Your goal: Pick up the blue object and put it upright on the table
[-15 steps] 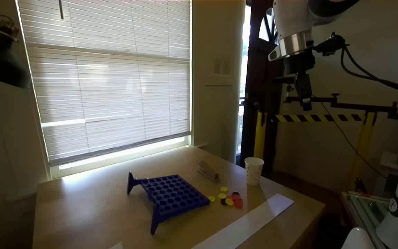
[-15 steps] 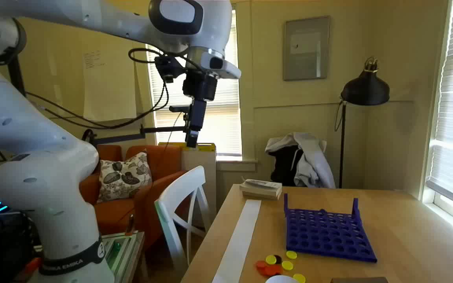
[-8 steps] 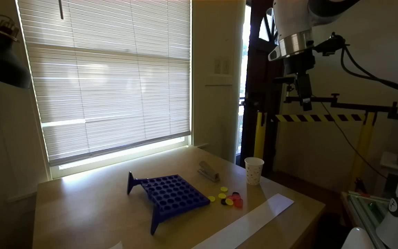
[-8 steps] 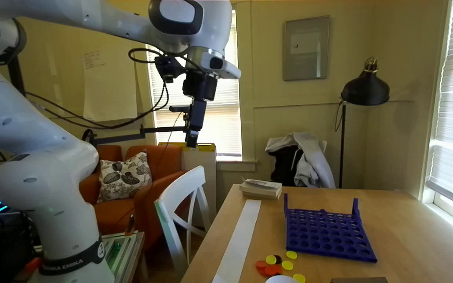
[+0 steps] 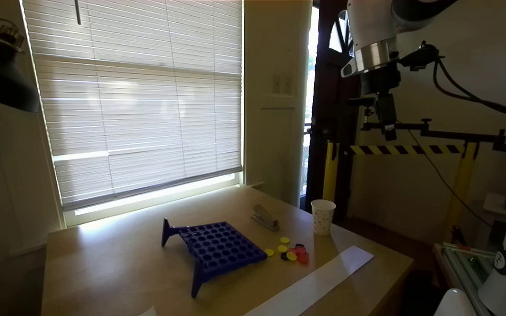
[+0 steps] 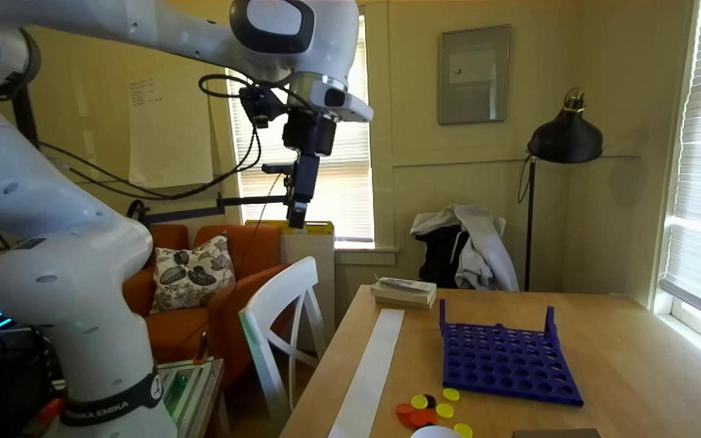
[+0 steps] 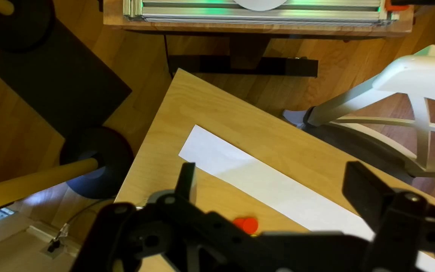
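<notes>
The blue object [image 5: 226, 248], a dark blue grid rack with rows of holes, lies nearly flat on the table [image 5: 103, 276]. Its two legs stick up at one end. It also shows in an exterior view [image 6: 509, 365], on the table [image 6: 648, 365]. It is out of the wrist view. My gripper [image 5: 389, 131] hangs high above and well to the side of the blue object. It points down in both exterior views, also here [image 6: 296, 216]. In the wrist view the gripper [image 7: 272, 183] has its fingers wide apart with nothing between them.
Yellow, red and black discs [image 5: 291, 255] lie near the rack. A white cup [image 5: 323, 217] and a stapler [image 5: 265, 218] stand on the table. A white strip [image 6: 369, 371] runs along one side. Books [image 6: 404, 293] and a white chair [image 6: 280, 310] are near the edge.
</notes>
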`<state>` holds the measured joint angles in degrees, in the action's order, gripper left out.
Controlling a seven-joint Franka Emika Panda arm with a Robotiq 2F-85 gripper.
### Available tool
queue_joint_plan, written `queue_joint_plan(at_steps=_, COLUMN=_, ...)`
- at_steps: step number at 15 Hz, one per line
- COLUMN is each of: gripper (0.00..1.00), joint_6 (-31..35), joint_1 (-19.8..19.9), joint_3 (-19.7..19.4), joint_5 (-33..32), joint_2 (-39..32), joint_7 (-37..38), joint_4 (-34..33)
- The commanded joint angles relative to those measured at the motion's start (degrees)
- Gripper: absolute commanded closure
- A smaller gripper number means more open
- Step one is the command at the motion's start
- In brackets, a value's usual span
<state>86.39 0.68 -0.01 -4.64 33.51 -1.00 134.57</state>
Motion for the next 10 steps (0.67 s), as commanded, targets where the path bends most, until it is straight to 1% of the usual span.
queue_joint_plan(at_steps=1, gripper=0.0, joint_6=-0.11, joint_1=-0.23, joint_3=-0.17, joint_5=-0.06, joint_2=-0.04, joint_7=0.11, joint_4=-0.1)
queue_joint_plan(at_steps=7, gripper=0.0, joint_6=-0.11, joint_1=-0.23, joint_3=-0.17, joint_5=-0.06, joint_2=-0.04, joint_7=0.11, joint_4=-0.1)
queue_joint_plan(at_steps=10, gripper=0.0, joint_6=0.48, joint_1=-0.57, joint_3=0.06, joint_5=-4.56, joint_2=-2.22, joint_7=-3.3, joint_4=-1.93)
